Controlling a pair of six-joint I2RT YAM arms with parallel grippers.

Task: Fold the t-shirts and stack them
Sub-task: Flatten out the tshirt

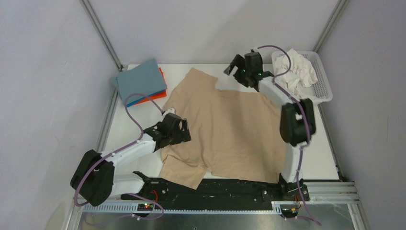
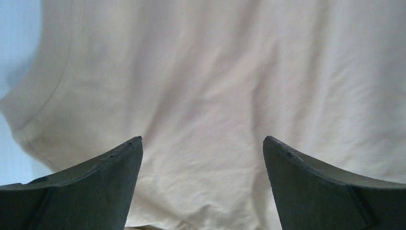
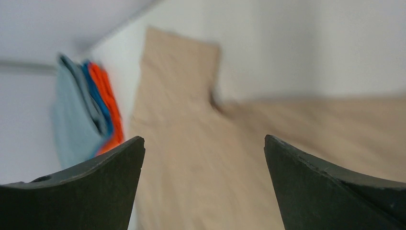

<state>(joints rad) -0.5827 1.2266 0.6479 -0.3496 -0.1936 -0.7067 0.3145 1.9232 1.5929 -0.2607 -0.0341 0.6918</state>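
The flat tan cotton t-shirt (image 1: 234, 127) lies right under the left gripper (image 2: 202, 143), which is wide open and empty. The right gripper (image 3: 204, 143) is wide open too, with the shirt down in front of it.

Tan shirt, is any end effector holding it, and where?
No, nothing is held. The left end effector hovers open over the tan t-shirt, and the right end effector is open near its far edge.
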